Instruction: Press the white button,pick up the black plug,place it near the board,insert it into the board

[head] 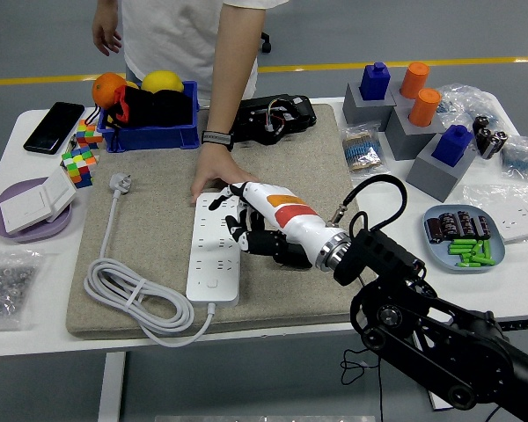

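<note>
The white power strip point(214, 264) lies lengthwise on the grey mat point(158, 237), its cable point(132, 303) coiled at the left. My right hand point(238, 221), white with an orange band and black fingers, hovers over the strip's far half. Its fingers point(234, 234) are fanned out loosely and hold nothing. A dark shape under the wrist looks like the black plug point(286, 253), lying on the mat just right of the strip; it is mostly hidden. A person's hand point(213, 176) rests on the strip's far end. My left arm is out of view.
A blue bin point(150, 132) with fruit and a black device point(273, 119) stand at the mat's far edge. Colour cubes point(79, 163), a phone point(53, 127) and a purple plate point(18, 230) are on the left. Grey blocks point(440, 171) and a blue dish point(440, 251) are on the right.
</note>
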You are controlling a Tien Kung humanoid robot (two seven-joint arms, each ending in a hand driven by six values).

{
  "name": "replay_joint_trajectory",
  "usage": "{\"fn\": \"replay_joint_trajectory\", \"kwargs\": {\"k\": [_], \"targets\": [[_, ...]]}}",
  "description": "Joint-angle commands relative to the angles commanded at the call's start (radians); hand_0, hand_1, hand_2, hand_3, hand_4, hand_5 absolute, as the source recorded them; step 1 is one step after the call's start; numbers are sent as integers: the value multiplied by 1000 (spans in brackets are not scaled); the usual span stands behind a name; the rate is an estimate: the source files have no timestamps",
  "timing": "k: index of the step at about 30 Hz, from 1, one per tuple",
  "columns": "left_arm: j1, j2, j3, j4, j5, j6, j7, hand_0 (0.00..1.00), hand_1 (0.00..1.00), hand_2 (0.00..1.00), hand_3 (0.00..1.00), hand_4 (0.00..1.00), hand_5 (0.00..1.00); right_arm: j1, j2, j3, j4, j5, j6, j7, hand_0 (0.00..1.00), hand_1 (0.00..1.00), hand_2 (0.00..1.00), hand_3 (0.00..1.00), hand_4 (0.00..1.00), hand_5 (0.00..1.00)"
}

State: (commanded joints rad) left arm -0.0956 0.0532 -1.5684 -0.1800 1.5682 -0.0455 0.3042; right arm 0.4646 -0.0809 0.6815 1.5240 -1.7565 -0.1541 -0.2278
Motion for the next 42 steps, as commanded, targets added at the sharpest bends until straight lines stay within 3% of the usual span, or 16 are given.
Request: {"fn": "replay_joint_trajectory", "kwargs": {"k": [2,3,11,20,38,39,42], "targets": [[-1,-1,0,0,-1,1,0,652,643,641,686,581,30,-22,-11,23,-9,18,-11,28,606,624,572,627,756,50],[-1,-1,-2,0,0,0,0,650,643,642,685,581,29,-30,-15,34,-12,21,-13,37,707,734,729,574,815,64],[-2,-4,4,0,-8,1,-2,651,643,642,684,582,29,-86,-46,94,-56,44,-14,69,728,735,729,596,840,93],[-2,-6,9,0,-13,1,0,651,643,642,684,581,28,-118,-53,84,-130,94,-36,128,744,739,725,594,847,91],[-6,-1,13,0,-6,-1,3,652,643,642,684,582,27,-119,-50,83,-211,118,-44,145,721,715,695,536,866,68],[-6,0,14,0,-6,-2,3,652,643,642,684,583,27,-119,-49,84,-214,119,-44,145,712,709,687,458,877,67],[-6,0,15,0,-5,-2,3,652,643,642,684,583,27,-120,-50,85,-220,119,-45,145,712,709,687,458,877,67]]}}
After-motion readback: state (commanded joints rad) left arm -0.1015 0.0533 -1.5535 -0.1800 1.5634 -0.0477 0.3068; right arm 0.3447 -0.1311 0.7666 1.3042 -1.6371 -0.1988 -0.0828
